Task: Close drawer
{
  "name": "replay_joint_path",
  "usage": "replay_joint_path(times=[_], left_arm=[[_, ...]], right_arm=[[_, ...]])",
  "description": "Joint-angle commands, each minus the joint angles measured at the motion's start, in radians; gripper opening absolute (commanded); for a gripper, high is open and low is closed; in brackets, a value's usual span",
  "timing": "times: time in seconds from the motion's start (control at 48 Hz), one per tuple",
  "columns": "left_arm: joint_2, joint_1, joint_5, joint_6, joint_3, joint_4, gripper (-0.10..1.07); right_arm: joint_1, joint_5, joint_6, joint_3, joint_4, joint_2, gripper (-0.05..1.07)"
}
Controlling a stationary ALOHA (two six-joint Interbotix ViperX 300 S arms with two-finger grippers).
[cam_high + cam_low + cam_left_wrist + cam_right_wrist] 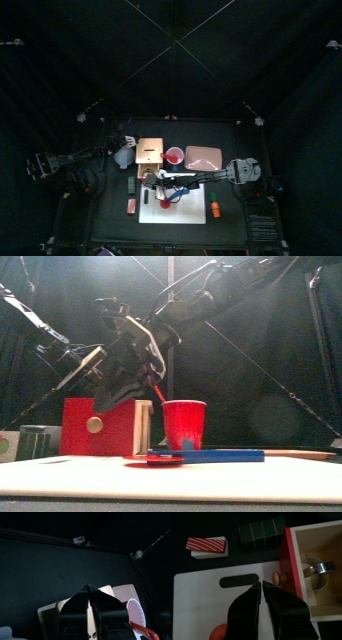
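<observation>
Right gripper [261,586] jaws nearly together, beside drawer [319,567] knob [279,577], holding nothing.

Lab: black curtains [171,60] pen small table [187,218].

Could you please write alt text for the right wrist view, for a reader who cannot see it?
The right gripper, its jaws nearly together, hangs over a white board beside the open wooden drawer with its red front and round knob; a metal ring lies inside. A dark green block and a red-striped block sit beyond.
</observation>
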Motion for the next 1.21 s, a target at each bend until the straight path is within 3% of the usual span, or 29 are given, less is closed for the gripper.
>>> replay_joint_path(times=[0.0,0.375,0.979,1.188], left_arm=[[0.054,0.008,0.006,0.005,-0.06,0.005,0.35],[0.201,0.029,0.141,0.005,-0.152,0.029,0.35],[0.19,0.026,0.17,0.003,-0.14,0.04,0.35],[0.184,0.025,0.173,0.003,-0.137,0.038,0.35]], right_arm=[[-0.003,0.014,0.002,-0.041,-0.011,-0.014,0.51],[-0.008,0.112,0.011,-0.1,-0.071,0.029,0.51],[-0.144,0.132,0.011,-0.155,-0.15,0.051,0.51],[-0.156,0.146,0.011,-0.183,-0.173,0.054,0.51]])
